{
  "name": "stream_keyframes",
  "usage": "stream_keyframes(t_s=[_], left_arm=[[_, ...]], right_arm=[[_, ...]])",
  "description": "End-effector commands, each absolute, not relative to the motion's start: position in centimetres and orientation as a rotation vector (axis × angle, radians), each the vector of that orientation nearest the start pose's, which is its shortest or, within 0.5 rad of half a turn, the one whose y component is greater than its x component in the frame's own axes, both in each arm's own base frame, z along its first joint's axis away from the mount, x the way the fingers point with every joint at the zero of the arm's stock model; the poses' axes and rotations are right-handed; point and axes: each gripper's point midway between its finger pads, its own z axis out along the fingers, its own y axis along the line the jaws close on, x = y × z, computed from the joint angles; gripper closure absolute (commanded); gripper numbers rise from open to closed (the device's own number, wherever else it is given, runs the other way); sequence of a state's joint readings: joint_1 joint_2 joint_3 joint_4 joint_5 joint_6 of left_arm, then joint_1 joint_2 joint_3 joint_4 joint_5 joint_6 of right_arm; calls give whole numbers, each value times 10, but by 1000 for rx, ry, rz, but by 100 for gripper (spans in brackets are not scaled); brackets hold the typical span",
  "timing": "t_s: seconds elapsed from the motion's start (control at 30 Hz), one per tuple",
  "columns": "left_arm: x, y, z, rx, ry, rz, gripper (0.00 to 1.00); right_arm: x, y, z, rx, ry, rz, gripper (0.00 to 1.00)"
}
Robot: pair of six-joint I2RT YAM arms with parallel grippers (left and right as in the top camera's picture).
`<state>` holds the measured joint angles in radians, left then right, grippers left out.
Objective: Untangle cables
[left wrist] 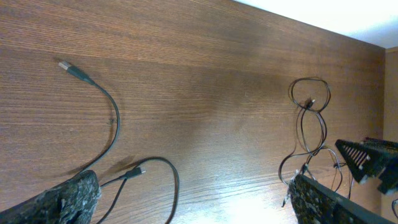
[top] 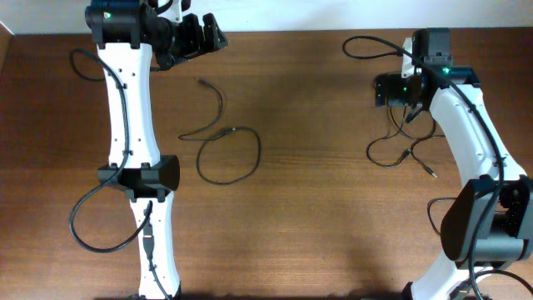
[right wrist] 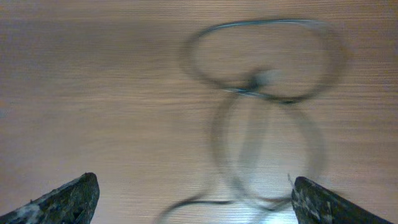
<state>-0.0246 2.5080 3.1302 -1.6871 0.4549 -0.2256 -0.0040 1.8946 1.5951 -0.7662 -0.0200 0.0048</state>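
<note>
From my station the table (top: 316,217) is bare brown wood, and the cables lie on it in two groups well apart.

At about 10 o'clock from the table's middle lies the hooked cable (top: 221,104). Its plug end points toward 11 o'clock, and the wire runs down, then curls back toward 8 o'clock. Just beside it, toward 5 o'clock, the looped cable (top: 254,158) forms a near-closed oval, with its plug on the 12 o'clock side lying along 9–3.

At 3 o'clock sits the knotted bundle (top: 398,152). The right forearm covers part of it, and a loose tail reaches toward 4 o'clock. In the blurred right wrist view it shows as one loop stacked above another, long axis 12–6.

The left gripper (left wrist: 194,183) hangs at 11 o'clock, its jaws wide apart over bare wood. The right gripper (right wrist: 194,180) hangs over the bundle with its jaws spread, gripping nothing.
</note>
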Motion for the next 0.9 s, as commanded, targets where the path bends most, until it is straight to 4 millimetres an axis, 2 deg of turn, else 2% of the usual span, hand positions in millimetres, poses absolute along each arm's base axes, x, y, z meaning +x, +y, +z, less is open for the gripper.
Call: stream_keyframes(t_s=[0.0, 0.13, 0.17, 0.2, 0.27, 0.3, 0.4, 0.43, 0.47, 0.57, 0.6, 0.63, 0.7, 0.77, 0.8, 0.87], left_arm=[[506, -84, 260, -121, 2622, -675, 1], [506, -84, 260, -121, 2622, -674, 1], [506, -84, 260, -121, 2622, -674, 1], [506, -84, 260, -121, 2622, -674, 1], [506, -84, 260, -121, 2622, -674, 1], [506, -84, 260, -121, 2622, -675, 1], [506, -84, 260, -121, 2622, -674, 1], [506, -84, 260, -121, 2622, -674, 1], [506, -84, 260, -121, 2622, -674, 1], [506, -84, 260, -121, 2622, -674, 1], [506, -84, 260, -121, 2622, -674, 1], [506, -84, 260, -121, 2622, -675, 1], [506, -84, 260, -121, 2622, -674, 1], [506, -84, 260, -121, 2622, -674, 1], [506, -84, 260, -121, 2622, -675, 1], [506, -84, 260, -121, 2622, -674, 1]], right_arm=[[467, 86, 141, -59, 2618, 600, 1], [457, 171, 145, -212, 2591, 701, 2], [455, 190, 147, -134, 2597, 752, 1], [454, 218, 146, 53, 2608, 852, 2], [450, 255, 143, 201, 2607, 955, 1], [447, 285, 139, 300, 2602, 1015, 1], [425, 324, 101, 743, 2694, 1054, 1], [418, 344, 86, 816, 2712, 1083, 1], [414, 359, 79, 826, 2715, 1117, 1], [408, 408, 72, 829, 2665, 1265, 1], [408, 414, 67, 895, 2646, 1268, 0], [409, 414, 56, 1029, 2612, 1220, 4], [410, 414, 49, 1065, 2568, 1155, 9], [414, 411, 39, 1090, 2480, 1035, 31], [414, 411, 38, 1087, 2460, 1008, 38], [414, 412, 32, 1083, 2446, 988, 41]])
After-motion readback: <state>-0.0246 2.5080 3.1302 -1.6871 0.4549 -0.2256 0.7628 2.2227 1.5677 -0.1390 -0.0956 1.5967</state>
